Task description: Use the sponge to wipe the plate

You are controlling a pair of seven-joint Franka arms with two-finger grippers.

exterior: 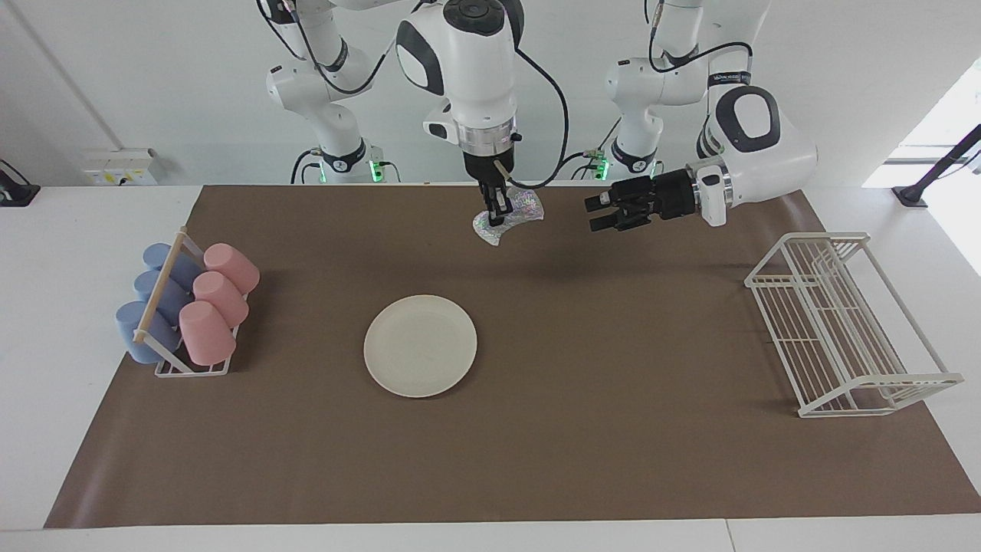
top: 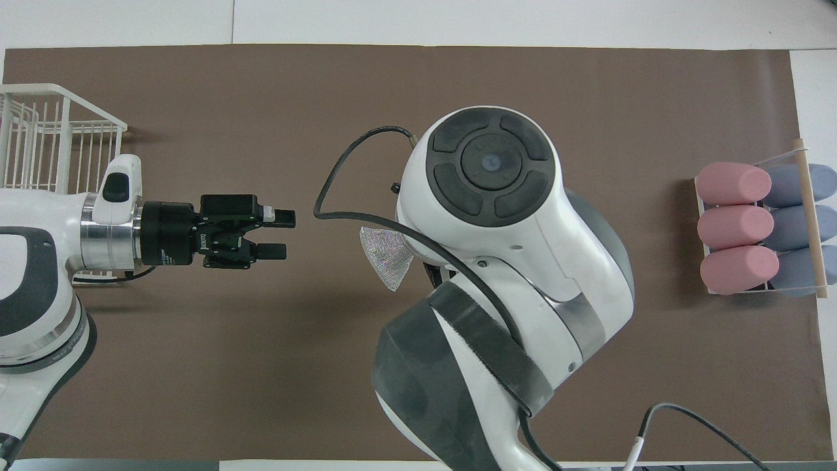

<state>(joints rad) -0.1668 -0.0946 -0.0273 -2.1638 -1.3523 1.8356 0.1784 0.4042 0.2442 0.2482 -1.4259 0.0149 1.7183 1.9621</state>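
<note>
The cream plate (exterior: 420,345) lies flat on the brown mat (exterior: 613,429) near the middle of the table. The right arm hides it in the overhead view. My right gripper (exterior: 498,205) points down and is shut on the silvery sparkly sponge (exterior: 512,216), holding it in the air over the middle of the mat, apart from the plate. The sponge also shows in the overhead view (top: 387,258). My left gripper (exterior: 596,214) is open and empty, held level in the air beside the sponge, pointing toward it; it also shows in the overhead view (top: 280,234).
A rack of pink and blue cups (exterior: 191,307) lying on their sides stands at the right arm's end of the table, also in the overhead view (top: 758,229). A white wire rack (exterior: 843,322) stands at the left arm's end (top: 52,131).
</note>
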